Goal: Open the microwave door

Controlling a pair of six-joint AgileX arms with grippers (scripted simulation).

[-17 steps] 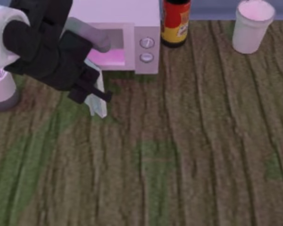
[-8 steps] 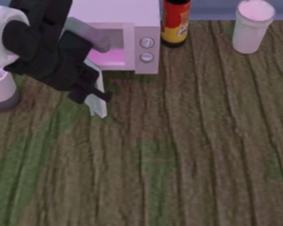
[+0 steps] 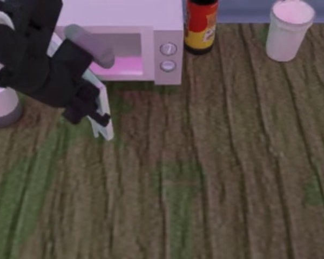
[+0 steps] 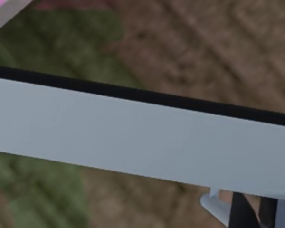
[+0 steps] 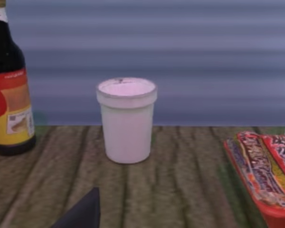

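A: Where is the microwave (image 3: 130, 38) now?

B: At the far edge of the tabletop (image 3: 216, 178), left of centre in the top view, knob panel facing the camera. It has not shifted since a second ago.

A: And the microwave door (image 3: 101, 110)?

B: Swung out farther than before. Its free edge now sits more to the left and more of the cavity opening shows, where earlier the arm and door covered more of its left part. The left wrist view is filled by the door's pale edge (image 4: 133, 135) with a dark strip along it.

A: The left hand (image 3: 92, 110)?

B: At the door's outer end, moved left with it. It looks closed around the bar handle there, a finger (image 4: 240, 213) just showing by the handle in the wrist view.

A: The right hand?

B: Not seen from above. Its wrist view shows only a dark tip, so I cannot tell its state.

A: Anything else?

B: A dark sauce bottle (image 3: 201, 26) just right of the microwave, a white cup (image 3: 289, 29) farther right, both unmoved. Another cup (image 3: 2, 108) at the left edge, and a red packet (image 5: 263, 173) in the right wrist view.
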